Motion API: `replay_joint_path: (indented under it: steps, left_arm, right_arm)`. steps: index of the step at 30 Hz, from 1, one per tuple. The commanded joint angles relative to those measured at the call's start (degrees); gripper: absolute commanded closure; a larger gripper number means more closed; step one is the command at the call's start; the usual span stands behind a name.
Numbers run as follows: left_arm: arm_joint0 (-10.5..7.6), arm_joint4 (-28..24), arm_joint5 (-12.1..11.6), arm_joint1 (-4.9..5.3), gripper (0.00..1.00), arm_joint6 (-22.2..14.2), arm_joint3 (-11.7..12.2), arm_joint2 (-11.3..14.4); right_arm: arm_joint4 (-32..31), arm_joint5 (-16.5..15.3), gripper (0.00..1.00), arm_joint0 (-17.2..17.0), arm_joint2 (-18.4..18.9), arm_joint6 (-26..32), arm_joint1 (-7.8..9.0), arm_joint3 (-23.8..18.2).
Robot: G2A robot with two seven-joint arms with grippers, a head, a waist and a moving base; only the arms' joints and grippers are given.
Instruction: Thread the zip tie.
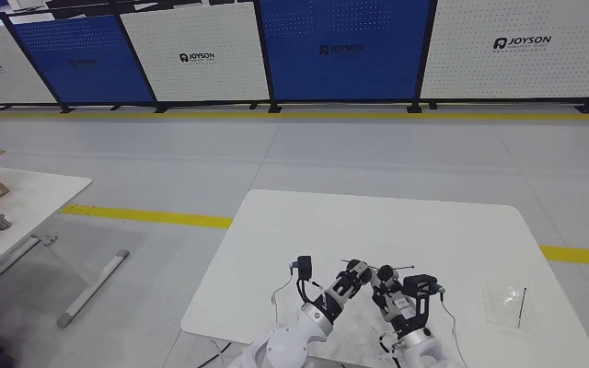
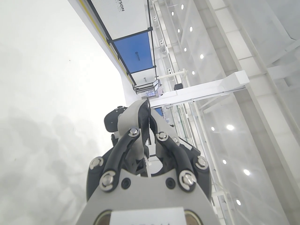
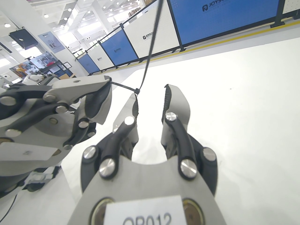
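Observation:
A black zip tie (image 3: 137,91) hangs between the two grippers above the near part of the white table (image 1: 386,221). My left gripper (image 2: 148,106) is shut on the strap, which runs edge-on between its pads. In the right wrist view, a short stretch leads from the left gripper (image 3: 109,82) to the small head, and a long strip rises from there. My right gripper (image 3: 152,95) stands open just beside the head, with nothing between its fingers. From above, the left gripper (image 1: 357,271) and right gripper (image 1: 385,276) sit close together.
A clear plastic bag (image 1: 508,304) holding another black tie lies near the table's right edge. A second white table (image 1: 37,198) stands at far left across the floor. Blue and white fence panels (image 1: 340,51) line the back.

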Motion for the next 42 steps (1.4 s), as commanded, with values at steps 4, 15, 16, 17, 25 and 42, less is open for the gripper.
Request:
replay_joint_path:
  steps: [4,15,16,17,25,42]
  left_arm:
    - [-0.13,0.2,0.3,-0.07,1.00,0.2,0.4,0.1]
    - [-0.12,0.1,0.2,-0.17,1.00,0.5,0.5,0.2]
    - [-0.09,0.1,0.2,-0.17,1.00,0.5,0.5,0.1]
    - [-0.05,0.1,0.2,-0.17,1.00,0.6,0.5,0.1]
    - [-0.03,0.1,0.2,-0.18,1.00,0.3,0.6,0.0]
    - [0.02,0.4,0.4,-0.22,1.00,-0.2,0.9,0.1]
  right_arm:
    - [-0.1,0.1,0.75,-0.3,0.3,-0.2,0.05,-0.4]
    - [-1.2,0.6,0.71,0.1,-0.6,1.0,0.00,-0.1]
    - [-1.3,0.7,0.70,0.2,-0.7,1.0,-0.02,0.0]
    - [-1.2,0.7,0.69,0.2,-0.8,0.9,-0.04,0.0]
    - [-0.8,0.2,0.72,-0.4,-0.4,-0.4,0.03,-0.6]
    - [-0.9,1.0,0.89,-0.2,-0.4,-0.2,0.00,-0.6]
